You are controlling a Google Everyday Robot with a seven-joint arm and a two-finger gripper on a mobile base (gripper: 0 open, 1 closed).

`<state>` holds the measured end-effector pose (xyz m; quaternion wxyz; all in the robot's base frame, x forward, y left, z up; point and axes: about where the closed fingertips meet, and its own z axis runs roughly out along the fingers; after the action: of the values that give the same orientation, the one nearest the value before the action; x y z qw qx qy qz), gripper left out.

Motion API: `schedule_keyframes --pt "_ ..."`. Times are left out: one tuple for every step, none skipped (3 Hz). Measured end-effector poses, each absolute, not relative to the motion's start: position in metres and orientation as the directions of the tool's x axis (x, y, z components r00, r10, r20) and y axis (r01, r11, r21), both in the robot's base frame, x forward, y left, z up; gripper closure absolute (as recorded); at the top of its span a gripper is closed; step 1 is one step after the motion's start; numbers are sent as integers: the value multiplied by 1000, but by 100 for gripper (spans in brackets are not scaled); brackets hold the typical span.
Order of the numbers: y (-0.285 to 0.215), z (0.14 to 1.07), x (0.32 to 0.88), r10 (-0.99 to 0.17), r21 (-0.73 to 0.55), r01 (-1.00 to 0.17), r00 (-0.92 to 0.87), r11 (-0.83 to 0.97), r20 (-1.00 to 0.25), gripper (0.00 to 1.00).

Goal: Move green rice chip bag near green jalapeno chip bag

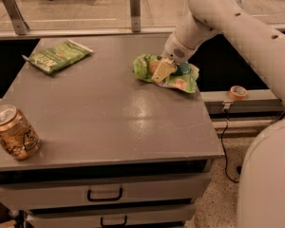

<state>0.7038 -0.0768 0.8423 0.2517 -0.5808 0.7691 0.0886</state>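
Fingers point(163, 71) of the gripper point(167, 73) press into the green rice chip bag point(181, 83), pinched on its crinkled middle; one tan finger lies across the top of the bag, and the other is hidden behind it. The bag bunches up on both sides of that finger, its bright-green left end sticking out toward the table's middle and its right end, with a round tan cake printed on it, reaching toward the table's right edge. It sits at the far right of the grey table point(109, 113), and whether its underside touches the surface cannot be told. The white arm point(228, 18) comes down to it from the upper right. The green jalapeno chip bag point(58, 56) lies flat at the far left of the table, well apart from the rice chip bag, with bare tabletop between them. A dented tan can point(13, 133) stands at the near left edge. Off the table to the right, an orange tape roll point(238, 92) rests on a ledge. Two drawers point(104, 194) with dark handles sit under the tabletop
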Motion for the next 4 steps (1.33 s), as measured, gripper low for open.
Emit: schedule_keyframes --pt "-77 845 704 -849 -156 -938 -198 310 -490 100" --pt "-78 917 693 -821 -250 -922 -112 295 -559 100" --pt "-90 986 682 -802 -339 -889 -50 307 -595 100" --pt "-90 986 682 -802 -339 -889 -50 306 -595 100"
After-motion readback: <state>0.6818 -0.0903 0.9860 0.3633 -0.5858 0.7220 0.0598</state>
